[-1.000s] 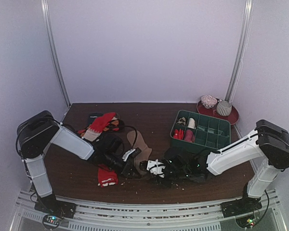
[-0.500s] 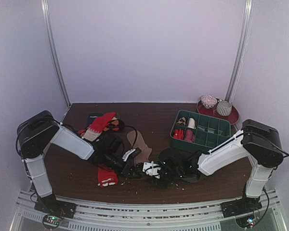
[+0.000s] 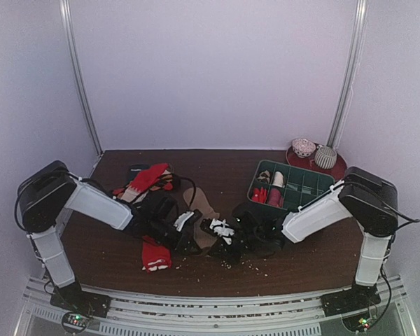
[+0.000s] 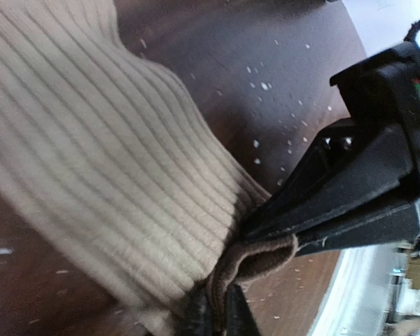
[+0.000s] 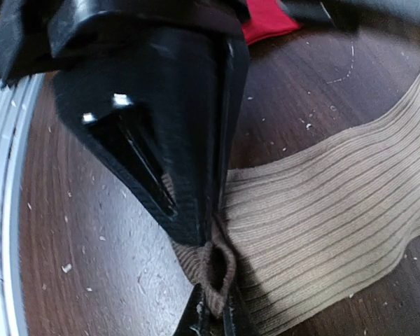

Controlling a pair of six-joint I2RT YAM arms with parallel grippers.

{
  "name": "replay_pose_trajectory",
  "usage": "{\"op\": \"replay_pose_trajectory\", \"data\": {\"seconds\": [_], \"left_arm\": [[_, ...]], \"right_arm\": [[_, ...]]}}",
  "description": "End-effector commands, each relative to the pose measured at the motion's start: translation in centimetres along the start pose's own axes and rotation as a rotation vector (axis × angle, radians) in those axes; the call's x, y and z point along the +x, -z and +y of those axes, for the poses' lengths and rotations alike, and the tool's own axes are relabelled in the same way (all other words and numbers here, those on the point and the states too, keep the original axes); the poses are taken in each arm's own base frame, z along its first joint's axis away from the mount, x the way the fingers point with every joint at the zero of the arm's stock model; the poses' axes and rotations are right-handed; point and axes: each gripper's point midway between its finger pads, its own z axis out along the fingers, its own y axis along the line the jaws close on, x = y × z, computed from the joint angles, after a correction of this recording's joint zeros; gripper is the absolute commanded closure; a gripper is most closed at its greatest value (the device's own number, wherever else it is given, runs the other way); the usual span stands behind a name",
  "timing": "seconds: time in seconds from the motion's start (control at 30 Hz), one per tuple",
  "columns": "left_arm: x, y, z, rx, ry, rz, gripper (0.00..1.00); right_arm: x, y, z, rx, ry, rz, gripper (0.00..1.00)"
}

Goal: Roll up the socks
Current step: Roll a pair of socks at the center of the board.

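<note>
A tan ribbed sock (image 3: 204,207) lies flat on the dark wooden table (image 3: 217,164), between the two arms. My left gripper (image 3: 194,234) is shut on the folded hem at its near end; in the left wrist view the sock (image 4: 112,161) spreads away from my fingertips (image 4: 217,318). My right gripper (image 3: 211,236) is shut on the same hem (image 5: 217,269), right against the left one, whose black body (image 5: 168,105) fills the right wrist view. A red sock with white marks (image 3: 155,256) lies near the front, left of both grippers.
A green compartment tray (image 3: 315,183) with rolled bundles sits right of centre. A red plate (image 3: 339,170) bearing two cups stands at the back right. More red and dark socks (image 3: 147,178) are piled at the back left. Lint specks dot the table.
My right arm has slid left to meet the left gripper, and its jaws have shut on the tan sock's hem. The left gripper kept its hold, shifting slightly.
</note>
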Motion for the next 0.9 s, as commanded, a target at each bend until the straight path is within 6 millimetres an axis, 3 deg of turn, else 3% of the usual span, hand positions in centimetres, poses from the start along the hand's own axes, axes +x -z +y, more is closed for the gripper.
{"op": "replay_pose_trajectory", "data": {"seconds": [0.0, 0.13, 0.23, 0.33, 0.4, 0.67, 0.87], "left_arm": [[-2.6, 3.6, 1.6, -0.233, -0.104, -0.106, 0.81], [-6.0, 7.1, -0.8, -0.277, -0.265, -0.26, 0.63], [-6.3, 8.1, -2.0, -0.278, -0.386, -0.325, 0.56], [-4.8, 6.7, -4.9, -0.288, -0.619, -0.373, 0.52], [-3.7, 5.6, -5.6, -0.286, -0.696, -0.397, 0.51], [-2.7, 3.0, -5.9, -0.284, -0.835, -0.445, 0.53], [-2.7, 3.0, -5.7, -0.313, -0.937, -0.506, 0.54]], "right_arm": [[7.1, -0.2, -0.1, -0.08, -0.307, 0.242, 0.97], [9.2, 0.1, 0.1, -0.152, -0.472, 0.345, 0.98], [9.5, 0.9, -0.1, -0.192, -0.59, 0.375, 0.98], [9.5, 1.6, -0.3, -0.222, -0.701, 0.398, 0.98], [9.3, 1.6, -0.4, -0.235, -0.731, 0.419, 0.98], [11.1, 1.5, -0.1, -0.251, -0.763, 0.53, 0.98], [11.0, 1.6, -0.2, -0.252, -0.757, 0.528, 0.98]]}}
